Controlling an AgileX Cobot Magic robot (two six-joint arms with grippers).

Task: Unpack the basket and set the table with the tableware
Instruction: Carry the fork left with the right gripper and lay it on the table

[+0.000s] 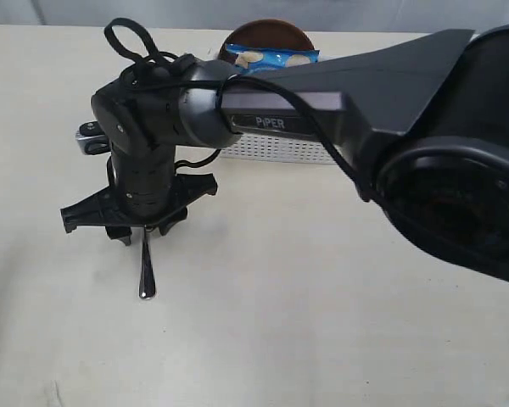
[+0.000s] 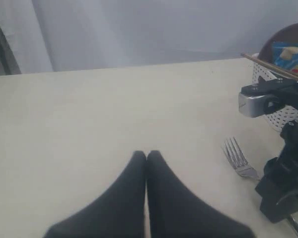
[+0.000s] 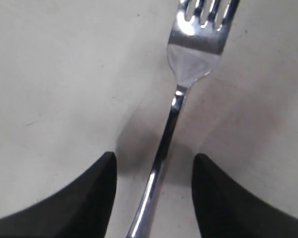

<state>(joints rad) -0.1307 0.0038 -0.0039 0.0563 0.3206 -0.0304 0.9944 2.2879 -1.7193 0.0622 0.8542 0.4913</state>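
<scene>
A steel fork [image 3: 193,54] lies flat on the cream table [image 1: 322,322]. My right gripper [image 3: 154,157] points down over it, open, with a finger on either side of the handle [image 1: 145,271] and not touching it. The left gripper [image 2: 146,154] hovers shut and empty over bare tabletop, and the fork's tines [image 2: 237,154] lie off to its side. The white perforated basket [image 1: 276,149] stands behind the right arm. It holds a brown plate [image 1: 267,34] and wooden chopsticks [image 2: 273,69]. The left gripper is out of the exterior view.
A blue chip packet [image 1: 273,59] lies in the basket against the plate. The right arm [image 1: 365,102] stretches across from the right and hides most of the basket. A pale curtain [image 2: 149,29] hangs beyond the table's far edge.
</scene>
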